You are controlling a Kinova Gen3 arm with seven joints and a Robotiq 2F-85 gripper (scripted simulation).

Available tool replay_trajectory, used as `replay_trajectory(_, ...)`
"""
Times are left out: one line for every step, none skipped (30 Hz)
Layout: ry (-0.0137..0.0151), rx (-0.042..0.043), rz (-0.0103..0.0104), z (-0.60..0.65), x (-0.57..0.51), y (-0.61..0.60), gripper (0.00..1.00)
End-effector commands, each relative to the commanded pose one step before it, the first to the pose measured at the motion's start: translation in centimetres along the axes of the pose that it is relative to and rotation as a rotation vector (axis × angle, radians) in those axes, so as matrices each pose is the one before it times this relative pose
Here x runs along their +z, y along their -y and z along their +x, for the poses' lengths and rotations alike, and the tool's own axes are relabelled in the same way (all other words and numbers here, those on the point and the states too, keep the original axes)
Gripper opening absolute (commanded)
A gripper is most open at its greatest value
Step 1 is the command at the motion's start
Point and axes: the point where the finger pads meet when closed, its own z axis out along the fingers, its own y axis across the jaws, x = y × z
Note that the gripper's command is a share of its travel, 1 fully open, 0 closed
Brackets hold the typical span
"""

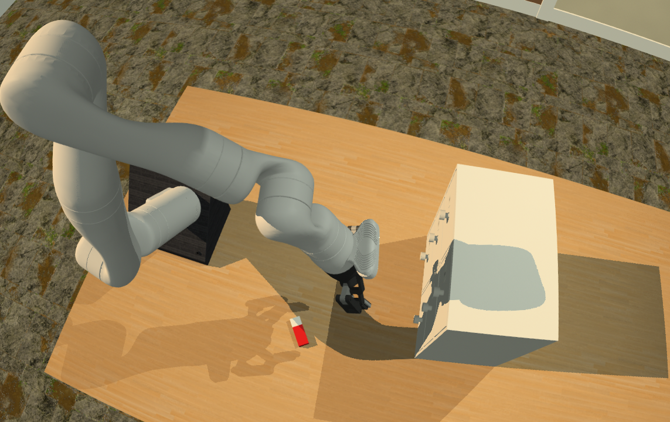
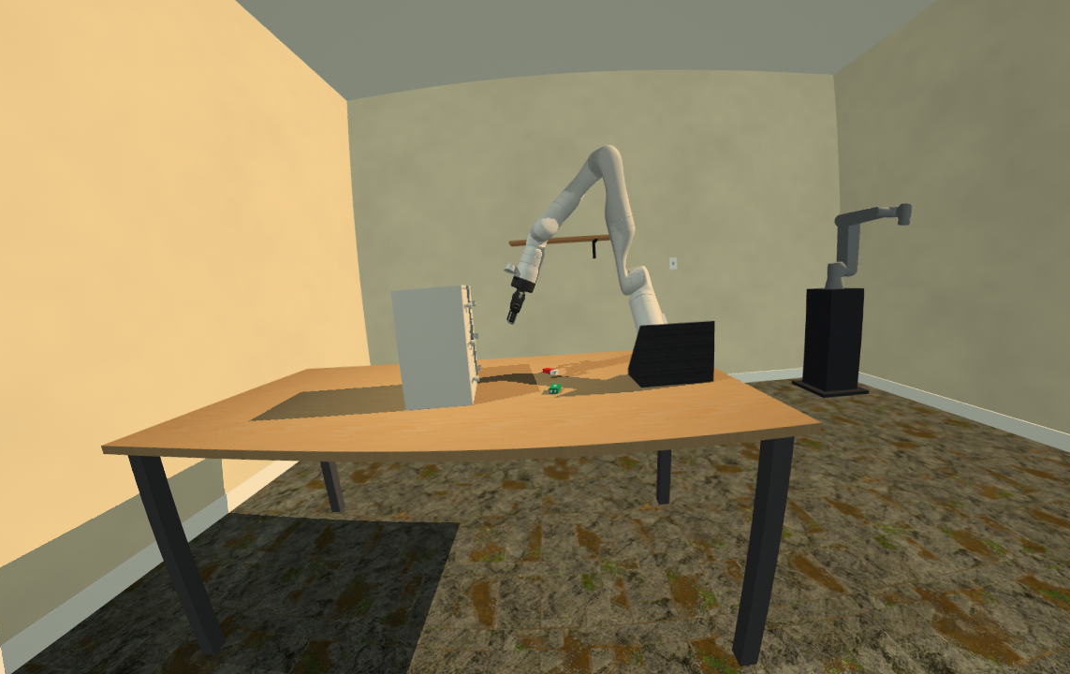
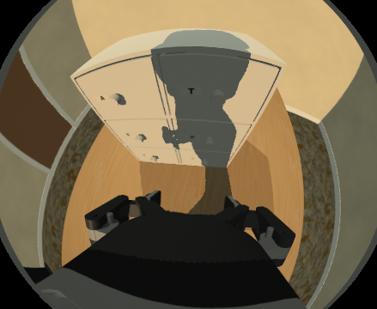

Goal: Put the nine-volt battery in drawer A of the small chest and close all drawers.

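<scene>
Risk at drawer A: over-pulling, dragging the chest.

Near to far, exterior view: chest toward left edge of table; green block, probably the nine-volt battery, between chest and right edge, hidden from above; gripper farther back, raised, fully spread, holding nothing; red-and-white block toward far edge. Off-centre approach: could knock knob or shove chest. Pulled past half: likely droop, then fallout. Blocks confused: wrong thing stowed.
</scene>
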Motion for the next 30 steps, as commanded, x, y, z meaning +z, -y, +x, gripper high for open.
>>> replay_trajectory(-0.01503, -0.00169, -0.00068, -0.132, 0.153, 0.022, 1.00)
replay_trajectory(-0.00815, 0.00000, -0.00008, 0.020, 0.077, -0.003, 1.00)
replay_trajectory(-0.00820, -0.00001, -0.00011, 0.019, 0.075, -0.004, 1.00)
replay_trajectory(-0.00795, 0.00001, 0.00011, 0.021, 0.091, 0.004, 1.00)
replay_trajectory(-0.00801, 0.00001, 0.00007, 0.020, 0.088, 0.003, 1.00)
replay_trajectory(-0.00806, 0.00000, 0.00002, 0.019, 0.085, 0.001, 1.00)
replay_trajectory(-0.00812, 0.00000, -0.00002, 0.018, 0.081, -0.001, 1.00)
replay_trajectory(-0.00817, -0.00001, -0.00007, 0.016, 0.077, -0.003, 1.00)
replay_trajectory(-0.00822, -0.00001, -0.00011, 0.016, 0.074, -0.005, 1.00)
replay_trajectory(-0.00792, 0.00001, 0.00009, 0.016, 0.093, 0.004, 1.00)
replay_trajectory(-0.00797, 0.00001, 0.00005, 0.015, 0.089, 0.002, 1.00)
replay_trajectory(-0.00802, 0.00000, 0.00002, 0.014, 0.085, 0.001, 1.00)
replay_trajectory(-0.00806, 0.00000, -0.00002, 0.013, 0.081, -0.001, 1.00)
replay_trajectory(0.00000, 0.00000, 0.00000, 0.000, 0.000, 0.000, 1.00)
replay_trajectory(0.00000, 0.00000, 0.00000, 0.000, 0.000, 0.000, 1.00)
replay_trajectory(-0.00811, -0.00001, -0.00005, 0.013, 0.077, -0.002, 1.00)
replay_trajectory(-0.00815, -0.00002, -0.00008, 0.012, 0.073, -0.004, 1.00)
replay_trajectory(-0.00785, 0.00001, 0.00003, 0.012, 0.092, 0.002, 1.00)
replay_trajectory(-0.00786, 0.00001, 0.00002, 0.011, 0.090, 0.002, 1.00)
replay_trajectory(-0.00790, 0.00000, 0.00001, 0.010, 0.085, 0.001, 1.00)
replay_trajectory(-0.00794, 0.00000, 0.00000, 0.009, 0.081, 0.000, 1.00)
replay_trajectory(-0.00798, -0.00001, -0.00002, 0.009, 0.076, -0.001, 1.00)
replay_trajectory(-0.00801, -0.00002, -0.00003, 0.008, 0.072, -0.002, 1.00)
replay_trajectory(-0.00776, 0.00000, -0.00004, 0.007, 0.088, 0.000, 1.00)
replay_trajectory(-0.00771, 0.00001, -0.00002, 0.006, 0.090, 0.000, 1.00)
replay_trajectory(-0.00774, 0.00000, -0.00001, 0.006, 0.085, 0.000, 1.00)
replay_trajectory(-0.00777, 0.00000, 0.00000, 0.005, 0.081, 0.000, 1.00)
replay_trajectory(-0.00780, 0.00000, 0.00002, 0.005, 0.076, 0.000, 1.00)
replay_trajectory(-0.00782, -0.00001, 0.00003, 0.005, 0.071, 0.000, 1.00)
replay_trajectory(-0.00769, -0.00001, -0.00004, 0.004, 0.080, -0.001, 1.00)
